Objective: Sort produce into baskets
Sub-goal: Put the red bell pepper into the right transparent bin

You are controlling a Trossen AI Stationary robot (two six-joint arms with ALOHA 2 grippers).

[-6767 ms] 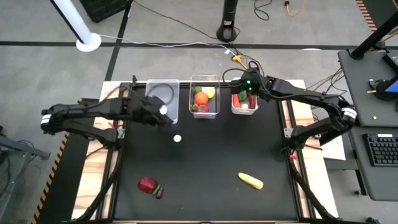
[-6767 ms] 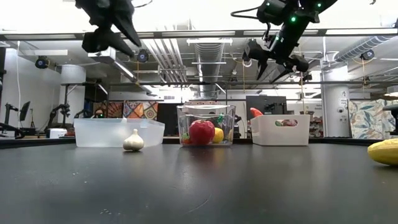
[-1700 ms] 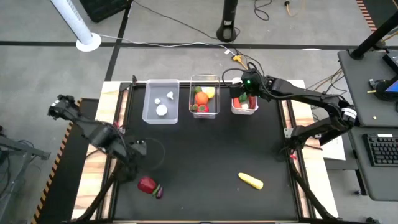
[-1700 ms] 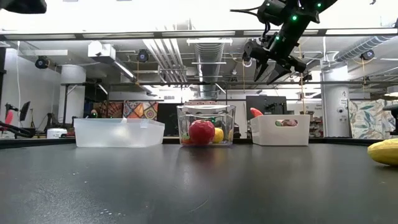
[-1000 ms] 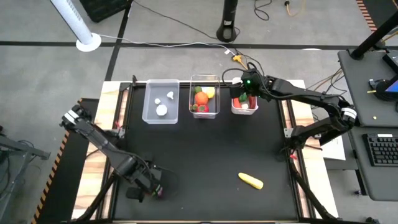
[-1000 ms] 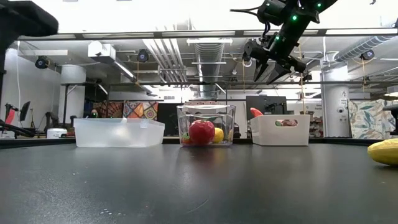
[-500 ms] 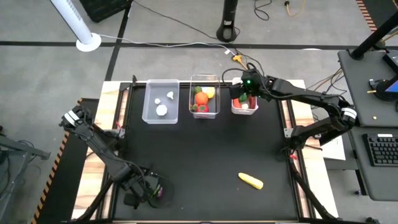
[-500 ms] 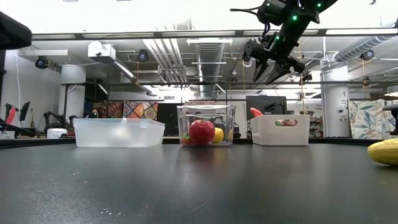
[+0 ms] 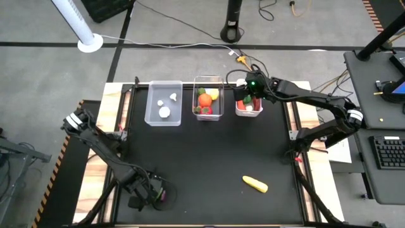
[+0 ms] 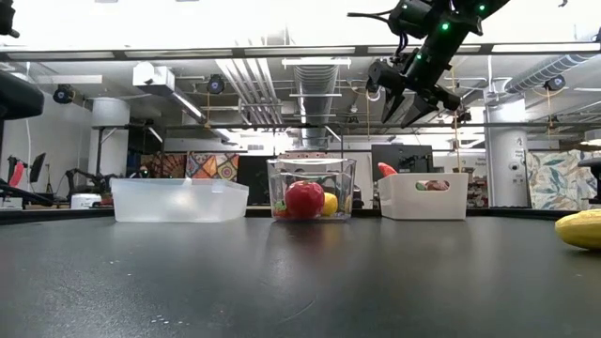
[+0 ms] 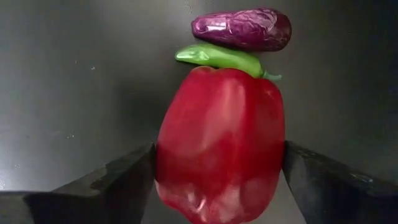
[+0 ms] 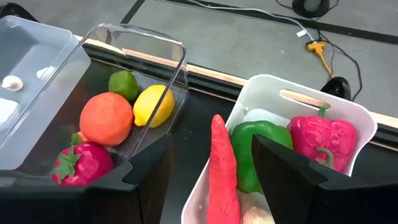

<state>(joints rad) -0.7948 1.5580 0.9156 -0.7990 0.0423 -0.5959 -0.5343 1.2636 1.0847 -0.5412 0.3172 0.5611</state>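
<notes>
Straddling red pepper (image 11: 221, 143), left tool (image 9: 149, 195) fingers apart, right tool (image 9: 248, 95) spread above white bin (image 9: 248, 111).

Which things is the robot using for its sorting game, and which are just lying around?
For the job:
red pepper, between the left end effector fingers
purple eggplant
green chili
corn
three baskets

Just lying about:
keyboard
cables

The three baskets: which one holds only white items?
The left clear basket. It holds only white pieces; the middle basket holds colourful fruit, and the white basket peppers.
</notes>
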